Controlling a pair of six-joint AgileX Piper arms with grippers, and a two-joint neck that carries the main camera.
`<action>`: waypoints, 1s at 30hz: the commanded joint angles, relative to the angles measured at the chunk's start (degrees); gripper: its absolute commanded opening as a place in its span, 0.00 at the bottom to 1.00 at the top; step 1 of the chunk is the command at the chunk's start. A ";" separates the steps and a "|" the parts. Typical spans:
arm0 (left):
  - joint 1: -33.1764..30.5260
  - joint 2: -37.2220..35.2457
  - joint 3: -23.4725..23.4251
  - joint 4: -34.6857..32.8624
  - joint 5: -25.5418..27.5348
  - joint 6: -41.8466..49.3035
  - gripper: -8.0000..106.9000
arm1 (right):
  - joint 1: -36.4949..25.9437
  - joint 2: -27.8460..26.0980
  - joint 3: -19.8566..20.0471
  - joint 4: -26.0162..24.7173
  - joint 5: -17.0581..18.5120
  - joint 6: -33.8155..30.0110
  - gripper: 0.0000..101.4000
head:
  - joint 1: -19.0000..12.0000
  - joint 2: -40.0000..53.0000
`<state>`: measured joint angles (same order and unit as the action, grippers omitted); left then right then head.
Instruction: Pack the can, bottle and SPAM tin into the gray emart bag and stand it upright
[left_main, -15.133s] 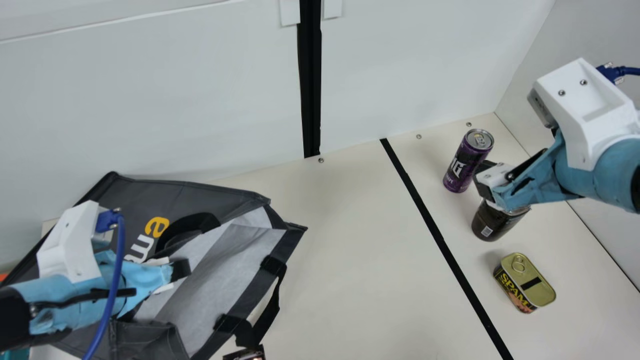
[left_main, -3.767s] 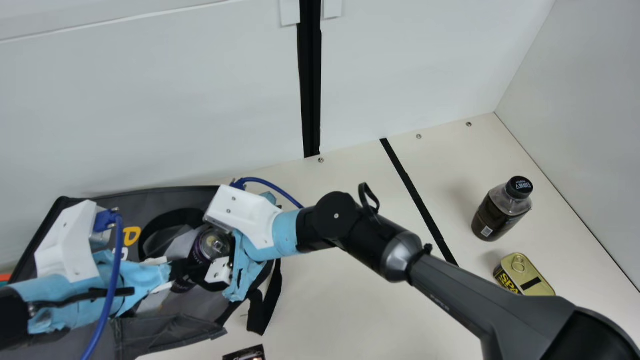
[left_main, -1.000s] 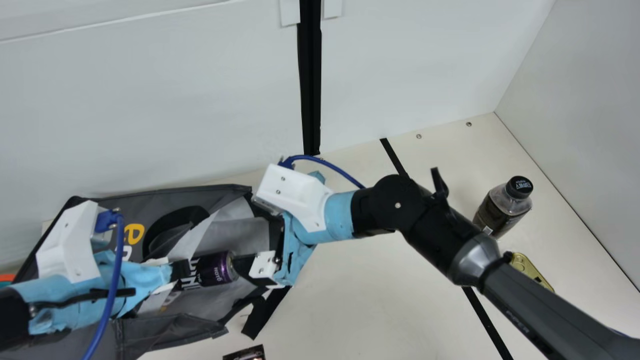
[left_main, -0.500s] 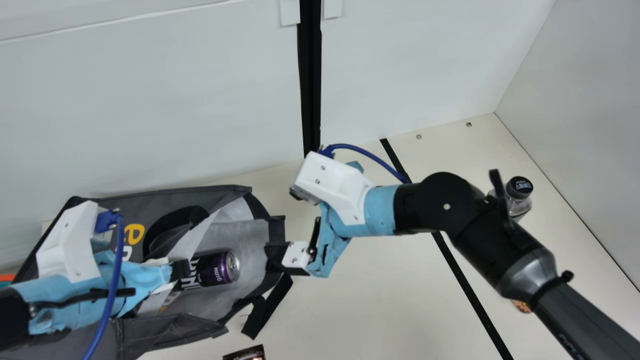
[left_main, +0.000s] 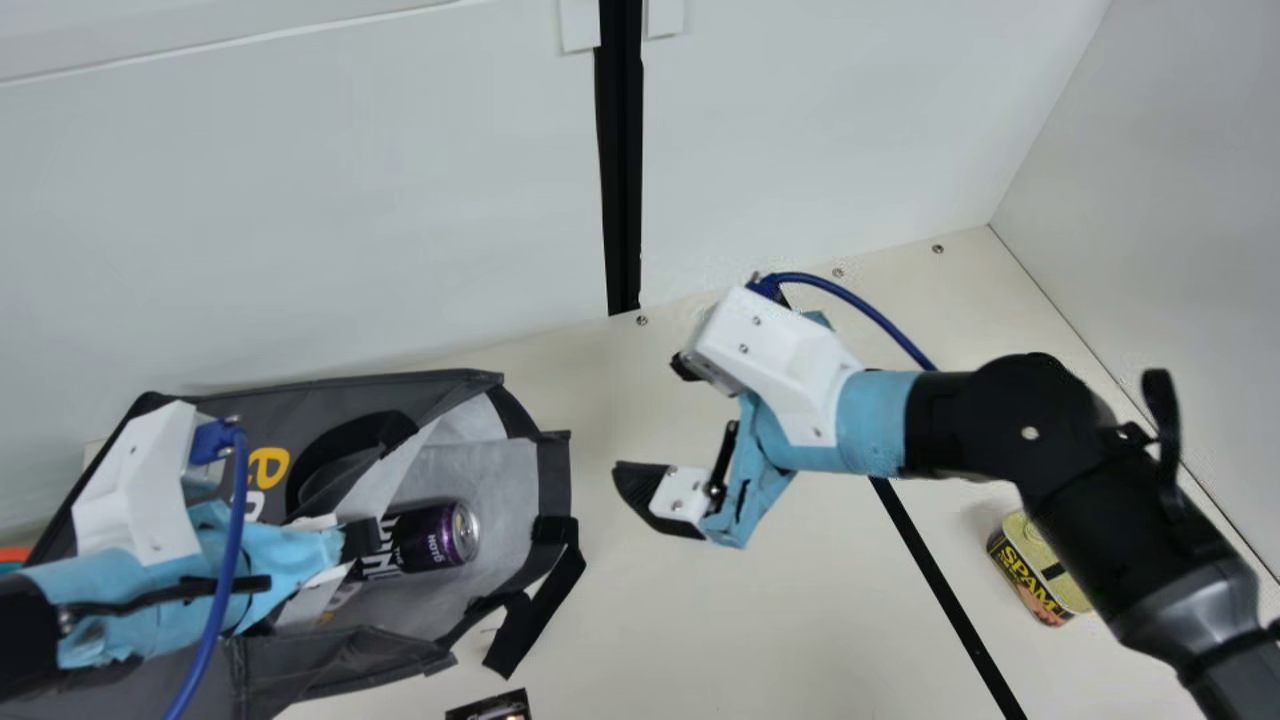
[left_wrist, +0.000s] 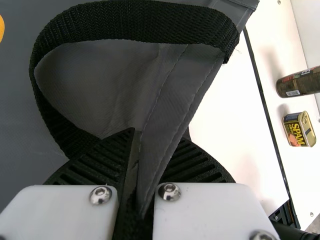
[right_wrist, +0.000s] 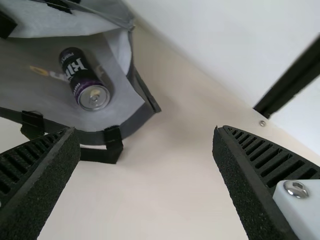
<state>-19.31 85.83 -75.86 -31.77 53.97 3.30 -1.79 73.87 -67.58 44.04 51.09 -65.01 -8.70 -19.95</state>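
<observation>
The gray bag (left_main: 340, 662) lies on its side at the left, mouth toward the table's middle. My left gripper (left_main: 362, 540) is at its upper edge; in the left wrist view the gripper (left_wrist: 137, 170) is shut on a fold of bag fabric (left_wrist: 172, 100). Inside the bag's mouth lies the purple can (left_main: 435, 537), also visible as a can (right_wrist: 82, 80) in the right wrist view. My right gripper (left_main: 650, 500) hangs right of the bag; in its wrist view the gripper (right_wrist: 145, 145) is open and holds nothing. The SPAM tin (left_main: 1035, 570) and, in the left wrist view, the bottle (left_wrist: 300, 83) stand at the right.
A black tape line (left_main: 940, 580) crosses the table (left_main: 760, 620) between the bag and the tin. A small dark item (left_main: 492, 706) lies at the front edge. White walls (left_main: 400, 200) rise behind and at the right. The bag's loose strap (left_main: 535, 615) hangs over its mouth edge.
The can went from the right side of the table into the bag and was let go. My right arm has since drawn back rightward out of the mouth. The left arm has hardly moved.
</observation>
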 joint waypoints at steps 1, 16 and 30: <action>0.00 0.00 0.00 0.00 0.00 0.00 0.00 | -1.81 -1.09 0.29 -0.16 0.76 -0.14 0.94 | -1.30 -0.05; 0.00 0.00 0.00 0.00 0.00 0.00 0.00 | -13.27 -7.82 2.39 -2.62 5.36 -0.12 0.94 | -1.30 -0.05; 0.00 0.00 0.00 0.00 0.00 0.00 0.00 | -19.77 -11.44 1.23 -12.92 6.00 6.20 0.94 | -1.30 -0.05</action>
<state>-19.31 85.83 -75.86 -31.77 53.97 3.30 -21.38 62.54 -66.24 32.31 57.15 -59.71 -8.70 -19.95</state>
